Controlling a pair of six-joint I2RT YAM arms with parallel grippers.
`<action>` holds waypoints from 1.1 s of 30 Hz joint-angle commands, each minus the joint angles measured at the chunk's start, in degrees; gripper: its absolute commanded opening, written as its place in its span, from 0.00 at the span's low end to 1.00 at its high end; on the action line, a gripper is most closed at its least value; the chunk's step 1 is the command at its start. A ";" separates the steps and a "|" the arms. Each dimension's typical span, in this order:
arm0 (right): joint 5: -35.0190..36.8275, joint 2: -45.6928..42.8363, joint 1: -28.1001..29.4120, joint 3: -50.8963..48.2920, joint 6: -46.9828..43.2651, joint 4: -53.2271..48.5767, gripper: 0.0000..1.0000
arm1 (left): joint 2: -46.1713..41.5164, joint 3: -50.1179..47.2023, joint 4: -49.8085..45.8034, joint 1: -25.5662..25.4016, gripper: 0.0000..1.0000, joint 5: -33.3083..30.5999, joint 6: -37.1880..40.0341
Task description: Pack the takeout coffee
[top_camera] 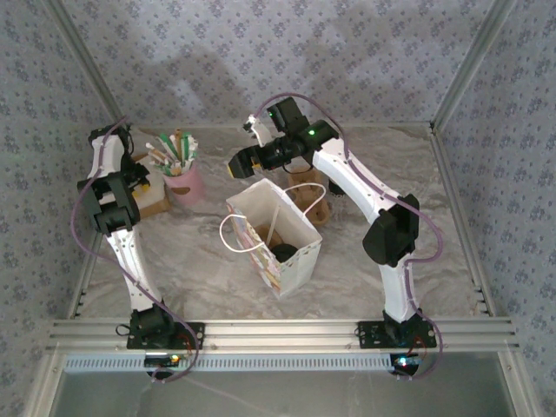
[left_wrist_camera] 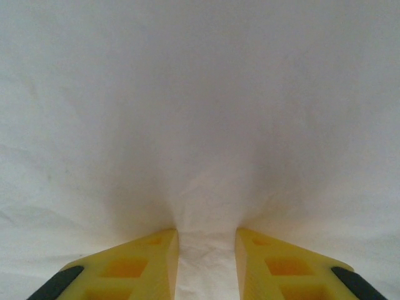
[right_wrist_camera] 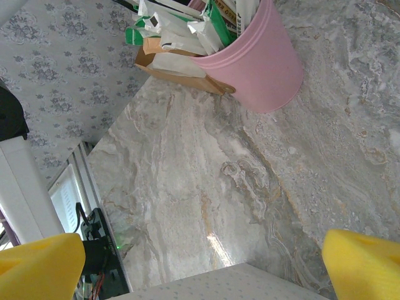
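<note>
Right gripper [right_wrist_camera: 203, 259] is wide open and empty by the pink cup [right_wrist_camera: 256, 69]; left gripper [left_wrist_camera: 207, 232] sits barely apart against something white [left_wrist_camera: 200, 94], can't tell if it's pinching it

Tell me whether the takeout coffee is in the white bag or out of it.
In. The top view shows the takeout coffee, black lid visible, down inside the open mouth of the upright white bag.

The left arm [top_camera: 129, 252] stood folded, well left of the bag [top_camera: 300, 261]. The left gripper [left_wrist_camera: 207, 234] had its yellow fingers [left_wrist_camera: 150, 262] a narrow gap apart. The right arm [top_camera: 360, 187] reached round behind the bag, and the right gripper [top_camera: 237, 163] hung just beyond the bag's far rim, jaws spread wide and holding nothing.
</note>
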 commanded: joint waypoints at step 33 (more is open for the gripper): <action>-2.12 -3.21 -0.61 -1.71 0.77 1.71 1.00 | -13.57 -3.79 2.11 -0.64 0.00 0.28 -1.25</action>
